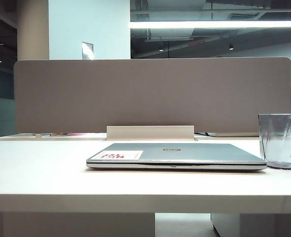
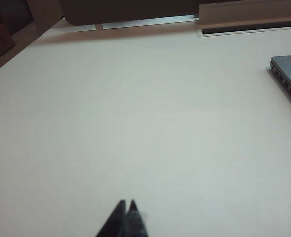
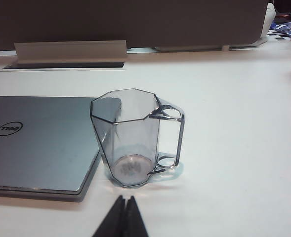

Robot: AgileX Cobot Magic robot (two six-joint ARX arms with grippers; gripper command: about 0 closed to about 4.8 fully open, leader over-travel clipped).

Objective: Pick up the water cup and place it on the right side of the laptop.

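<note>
White table [image 1: 36,168], front edge nearest. Closed laptop [image 1: 177,155] lies flat at centre, long axis left-right, hinge toward grey partition [image 1: 150,94]. Water cup [image 1: 280,140] upright at right edge, just beside laptop's right end. Left gripper [image 2: 126,203]: clenched, empty, over bare table. Right gripper [image 3: 125,198]: clenched, empty, near cup.

silver-grey laptop [image 1: 185,154], grey-blue cup [image 3: 133,140]

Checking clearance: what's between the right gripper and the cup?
Nothing: the right wrist view shows only bare table between the shut right gripper and the cup.
</note>
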